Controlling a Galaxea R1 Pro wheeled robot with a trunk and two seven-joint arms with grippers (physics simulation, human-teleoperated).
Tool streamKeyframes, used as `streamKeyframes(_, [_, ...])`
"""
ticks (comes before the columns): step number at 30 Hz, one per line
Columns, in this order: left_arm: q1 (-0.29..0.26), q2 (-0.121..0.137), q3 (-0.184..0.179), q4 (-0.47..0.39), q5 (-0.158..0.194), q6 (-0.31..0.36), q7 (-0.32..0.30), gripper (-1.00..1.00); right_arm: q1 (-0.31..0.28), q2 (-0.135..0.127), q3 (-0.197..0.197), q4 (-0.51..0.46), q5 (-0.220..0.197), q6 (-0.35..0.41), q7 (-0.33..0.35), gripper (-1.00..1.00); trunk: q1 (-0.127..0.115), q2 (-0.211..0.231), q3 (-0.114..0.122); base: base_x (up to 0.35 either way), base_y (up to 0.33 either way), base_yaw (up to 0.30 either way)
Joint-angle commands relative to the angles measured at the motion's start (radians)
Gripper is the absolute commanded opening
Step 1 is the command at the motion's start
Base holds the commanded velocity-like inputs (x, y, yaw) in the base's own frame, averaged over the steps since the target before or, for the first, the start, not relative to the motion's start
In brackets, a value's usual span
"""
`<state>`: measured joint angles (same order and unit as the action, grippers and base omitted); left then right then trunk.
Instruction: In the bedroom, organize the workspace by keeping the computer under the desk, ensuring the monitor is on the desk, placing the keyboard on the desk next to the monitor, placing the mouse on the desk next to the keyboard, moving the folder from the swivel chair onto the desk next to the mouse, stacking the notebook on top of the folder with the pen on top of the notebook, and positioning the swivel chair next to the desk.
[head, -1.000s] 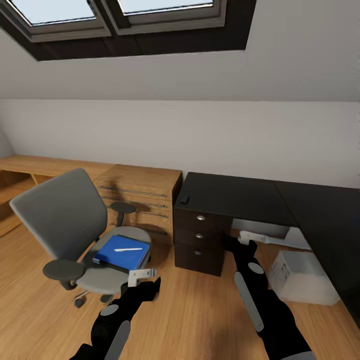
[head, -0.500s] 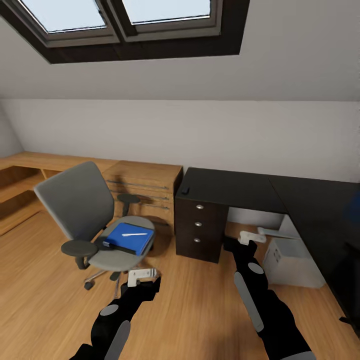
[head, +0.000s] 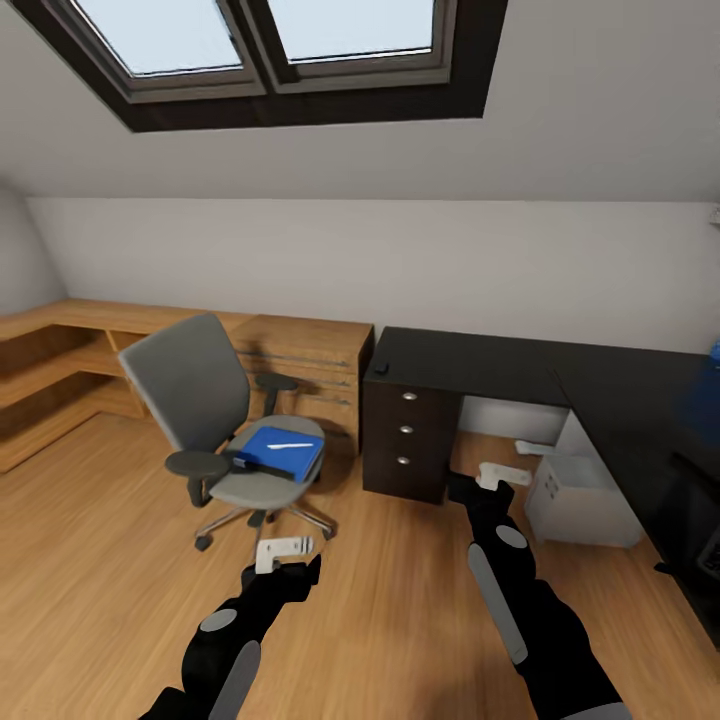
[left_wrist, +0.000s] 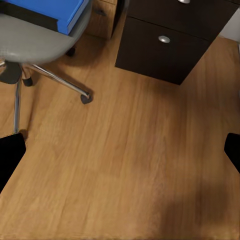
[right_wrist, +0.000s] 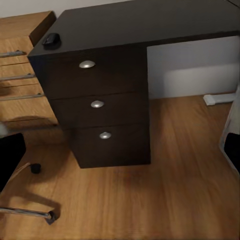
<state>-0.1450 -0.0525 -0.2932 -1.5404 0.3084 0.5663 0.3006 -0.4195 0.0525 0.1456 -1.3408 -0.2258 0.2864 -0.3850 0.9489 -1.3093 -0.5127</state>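
The right end of the desk (head: 470, 365) was cut off by the frame edge in the head view, and what stood there could be made out only as a dark blur with a patch of blue. The notebook (head: 262, 464) was largely hidden beneath the folder (head: 283, 450); only its dark front edge was seen. The pen (head: 290, 445) appeared as a thin white streak on top of the folder. The mouse (right_wrist: 51, 40) was seen as a small dark oval at the left corner of the glossy black desk top, above the three-drawer unit (right_wrist: 97, 105) with its round silver knobs. The computer (head: 580, 500), a pale boxy case, was placed on the floor under the desk. The swivel chair (head: 215, 410), grey with black armrests, was set near the oak dresser (head: 310, 350), left of the drawer unit, with the stack lying on its seat. The left gripper (head: 284, 549) and right gripper (head: 503, 473) were held over bare floor, fingers spread wide with nothing between them.
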Motion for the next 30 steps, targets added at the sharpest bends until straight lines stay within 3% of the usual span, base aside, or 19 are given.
streamKeyframes(1, [-0.001, 0.0, -0.001, -0.001, 0.011, 0.003, 0.009, 1.0, -0.001, 0.0, 0.001, -0.002, -0.007, 0.003, -0.008, 1.0, -0.001, -0.001, -0.001, -0.321, 0.109, 0.0])
streamKeyframes(20, [-0.001, 0.0, -0.001, -0.001, 0.011, 0.003, 0.009, 1.0, -0.001, 0.0, 0.0, -0.004, -0.007, 0.002, -0.009, 1.0, -0.001, -0.001, -0.001, -0.331, 0.024, 0.0])
streamKeyframes(30, [-0.001, 0.0, -0.001, -0.001, 0.011, 0.003, 0.009, 1.0, -0.001, 0.0, 0.0, -0.004, -0.007, 0.002, -0.009, 1.0, -0.001, -0.001, -0.001, -0.329, -0.112, 0.0])
